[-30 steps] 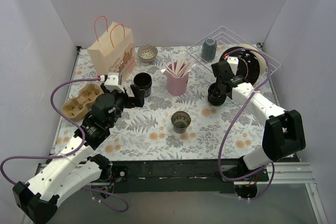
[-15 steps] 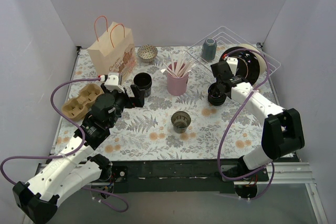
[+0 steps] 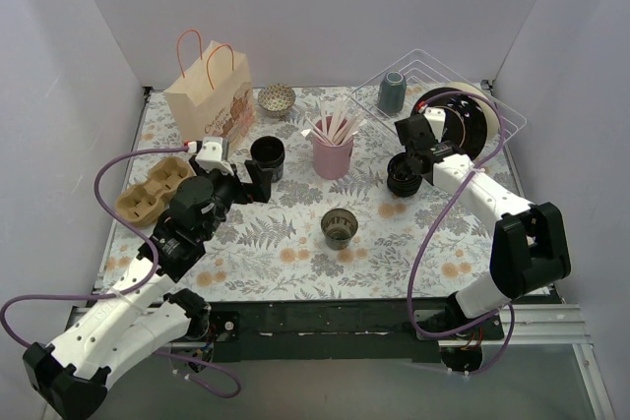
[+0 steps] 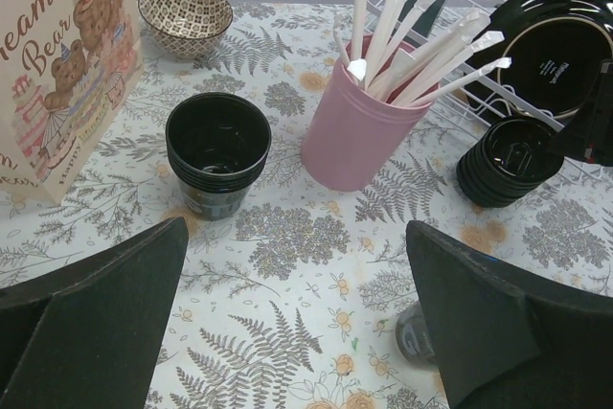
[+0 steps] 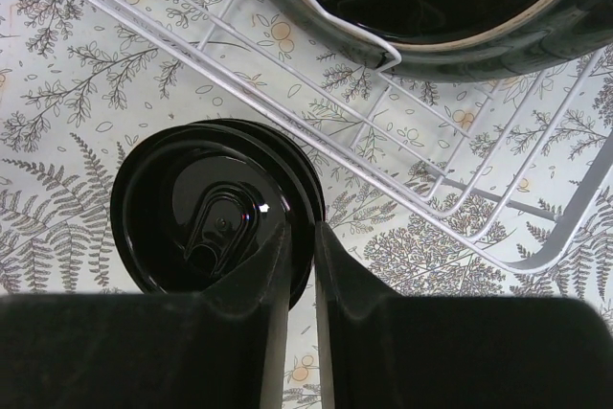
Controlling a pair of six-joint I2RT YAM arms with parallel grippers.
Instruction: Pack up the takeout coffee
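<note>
A stack of black lids stands on the floral bench (image 3: 276, 258) at the right, just beside the front edge of the white wire rack (image 3: 507, 110) and to the right of the pink cup of wrapped straws (image 3: 333, 151). The right tool (image 5: 302, 237) is narrow, with 1 finger over the top lid's edge and the other just outside it; I cannot tell whether they press on the rim. A black plate (image 3: 463, 121) and a grey-blue tumbler (image 3: 392, 92) sit in the rack. A small dark cup (image 3: 339, 227) stands mid-bench. The left tool (image 4: 302, 332) is wide, holding nothing, near the lidless black cup (image 4: 215, 153). Further left are a paper bag (image 3: 209, 97), a patterned bowl (image 3: 277, 99) and a cardboard cup carrier (image 3: 151, 191).
</note>
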